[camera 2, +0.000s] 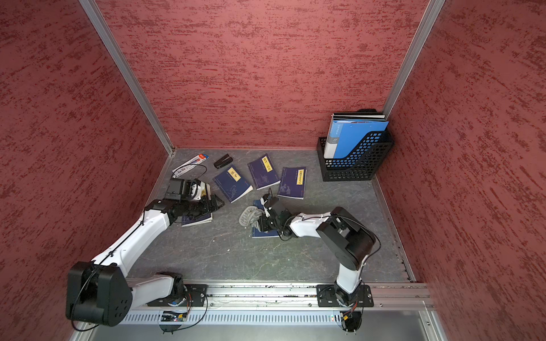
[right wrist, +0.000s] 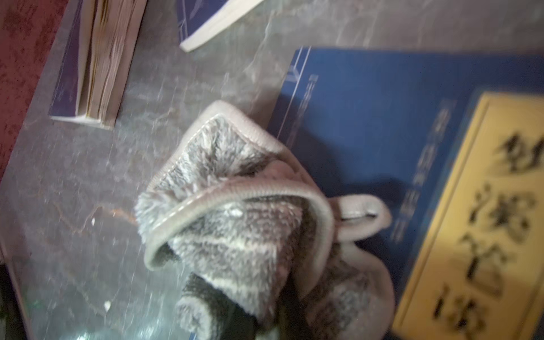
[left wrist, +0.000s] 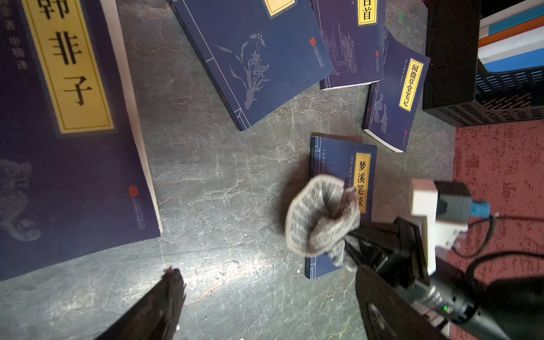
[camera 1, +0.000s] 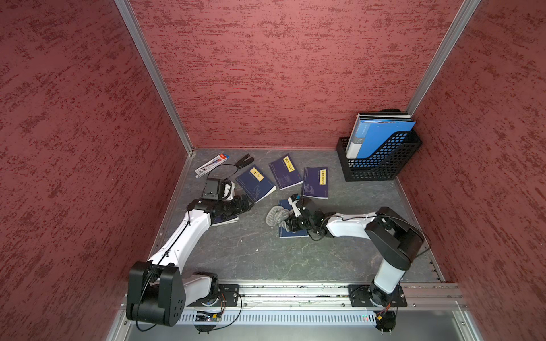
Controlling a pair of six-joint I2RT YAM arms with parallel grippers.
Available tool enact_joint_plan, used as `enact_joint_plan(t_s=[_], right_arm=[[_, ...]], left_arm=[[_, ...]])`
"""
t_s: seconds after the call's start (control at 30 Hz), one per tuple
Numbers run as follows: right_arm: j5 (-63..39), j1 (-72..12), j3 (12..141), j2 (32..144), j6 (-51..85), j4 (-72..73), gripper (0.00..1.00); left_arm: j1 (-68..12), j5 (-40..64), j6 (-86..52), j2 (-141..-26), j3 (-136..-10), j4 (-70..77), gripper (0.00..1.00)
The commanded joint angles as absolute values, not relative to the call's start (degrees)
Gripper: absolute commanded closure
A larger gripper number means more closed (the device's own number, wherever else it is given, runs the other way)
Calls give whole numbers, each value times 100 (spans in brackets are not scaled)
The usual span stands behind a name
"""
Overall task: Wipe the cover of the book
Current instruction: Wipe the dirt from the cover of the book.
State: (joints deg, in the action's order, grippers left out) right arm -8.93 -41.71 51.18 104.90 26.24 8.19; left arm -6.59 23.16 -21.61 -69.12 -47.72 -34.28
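Grey, fluffy microfibre is making up the cloth (right wrist: 235, 217), which is bunching into a loose roll with a stitched hem. The right gripper (camera 1: 288, 222) is pinching 1 end of it tightly. The cloth is hanging partly over the spine edge of the blue paperback book (left wrist: 338, 156) and partly over the marbled grey table (camera 1: 251, 257). The book is lying flat under that gripper, mid-table, with 3 similar books (camera 1: 285, 172) lying beyond it. Its cover is looking smooth and flat and is carrying a yellow title label.

The left gripper (camera 1: 247, 203) is hovering wide open above another book (camera 1: 229, 220), well apart and gripping nothing. Nothing is pinning the book, so a firm stroke is probably risking sliding the light paperback across the slick table or curling its cover edge. The bunched cloth is likely also risking touching only with its hem and missing most of the cover.
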Motion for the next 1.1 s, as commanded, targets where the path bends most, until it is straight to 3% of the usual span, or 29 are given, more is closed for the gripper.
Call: enact_joint_plan(t_s=[0.0, 0.2, 0.63, 1.07], right_arm=[[-796, -3778, 5426, 11192, 2241, 124, 96], [-1099, -3784, 5776, 11384, 2048, -35, 95], [-1202, -4975, 3481, 9799, 3072, 620, 95], [-1229, -3897, 5568, 11549, 2054, 437, 96]], left_arm=[[-599, 2221, -2022, -6664, -4940, -3613, 7], [-546, 2189, -2015, -6521, -4922, -3643, 6], [-439, 2227, -2006, -6616, -4933, -3587, 4], [-242, 2259, -2029, -6260, -4833, -3672, 0]])
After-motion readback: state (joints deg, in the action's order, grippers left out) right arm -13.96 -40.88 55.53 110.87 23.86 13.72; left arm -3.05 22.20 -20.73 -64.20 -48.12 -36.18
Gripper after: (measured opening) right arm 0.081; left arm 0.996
